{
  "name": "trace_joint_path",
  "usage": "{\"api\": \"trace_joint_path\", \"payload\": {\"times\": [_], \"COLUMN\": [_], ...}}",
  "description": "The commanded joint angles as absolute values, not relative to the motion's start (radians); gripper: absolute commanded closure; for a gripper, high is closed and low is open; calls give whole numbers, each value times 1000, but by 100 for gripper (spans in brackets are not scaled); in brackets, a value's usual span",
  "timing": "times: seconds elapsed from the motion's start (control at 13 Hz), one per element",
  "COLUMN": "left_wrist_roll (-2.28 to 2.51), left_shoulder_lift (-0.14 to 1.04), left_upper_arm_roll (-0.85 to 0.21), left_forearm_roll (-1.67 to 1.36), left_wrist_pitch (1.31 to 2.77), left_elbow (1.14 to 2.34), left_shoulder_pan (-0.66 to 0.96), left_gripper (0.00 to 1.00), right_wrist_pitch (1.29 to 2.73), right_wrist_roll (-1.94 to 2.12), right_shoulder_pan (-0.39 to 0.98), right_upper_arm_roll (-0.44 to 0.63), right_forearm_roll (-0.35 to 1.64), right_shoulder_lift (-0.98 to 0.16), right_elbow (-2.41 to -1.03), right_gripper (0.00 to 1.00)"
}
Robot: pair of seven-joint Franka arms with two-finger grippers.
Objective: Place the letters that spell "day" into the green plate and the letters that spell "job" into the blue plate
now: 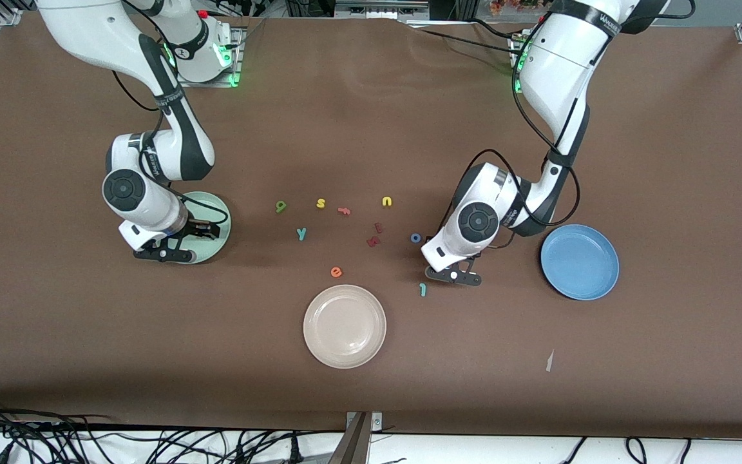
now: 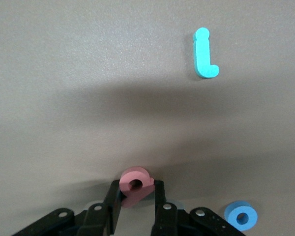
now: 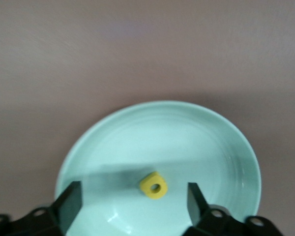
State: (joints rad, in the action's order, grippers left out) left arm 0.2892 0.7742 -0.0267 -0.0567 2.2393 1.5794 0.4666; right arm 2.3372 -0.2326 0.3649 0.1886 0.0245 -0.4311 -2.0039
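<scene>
My right gripper (image 1: 163, 254) hangs open over the green plate (image 1: 221, 227), seen as (image 3: 211, 142) in the right wrist view. The yellow "a" (image 3: 154, 185) lies in that plate, loose between the wide-apart fingers. My left gripper (image 1: 453, 276) is down at the table, shut on the salmon "b" (image 2: 133, 177), with a finger against each side. The teal "j" (image 1: 422, 290) and blue "o" (image 1: 415, 238) lie beside it. The blue plate (image 1: 580, 261) sits toward the left arm's end. The green "d" (image 1: 281, 206) and teal "y" (image 1: 301, 233) lie mid-table.
A cream-white plate (image 1: 344, 325) sits nearer the front camera. An orange "e" (image 1: 336, 272), yellow "s" (image 1: 321, 203), yellow "u" (image 1: 387, 202), salmon "f" (image 1: 344, 210) and two dark red letters (image 1: 373, 241) are scattered mid-table. A paper scrap (image 1: 549, 361) lies near the front edge.
</scene>
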Motion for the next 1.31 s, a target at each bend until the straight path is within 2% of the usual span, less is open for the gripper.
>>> {"api": "trace_joint_path", "payload": {"times": [0.0, 0.46, 0.85, 1.23], "left_wrist_roll": [313, 293, 50, -153], "left_shoulder_lift": [805, 767, 663, 635], "left_upper_arm_roll": [-20, -17, -17, -17], "left_forearm_roll": [-35, -32, -32, 109], "left_wrist_pitch": [2237, 2221, 2042, 2000], "left_elbow": [1540, 1532, 1545, 1578], "left_shoulder_pan": [480, 447, 313, 172], "left_gripper": [77, 82, 82, 82], "right_wrist_pitch": [2183, 2264, 2355, 2399], "right_wrist_roll": [-308, -615, -817, -840], "right_shoulder_pan": [377, 420, 511, 552], "right_upper_arm_roll": [160, 42, 40, 38], "right_forearm_roll": [112, 221, 229, 238], "right_shoulder_lift": [-439, -515, -590, -640], "right_elbow": [-1869, -1807, -1802, -1790], "right_gripper": [0, 0, 0, 0]}}
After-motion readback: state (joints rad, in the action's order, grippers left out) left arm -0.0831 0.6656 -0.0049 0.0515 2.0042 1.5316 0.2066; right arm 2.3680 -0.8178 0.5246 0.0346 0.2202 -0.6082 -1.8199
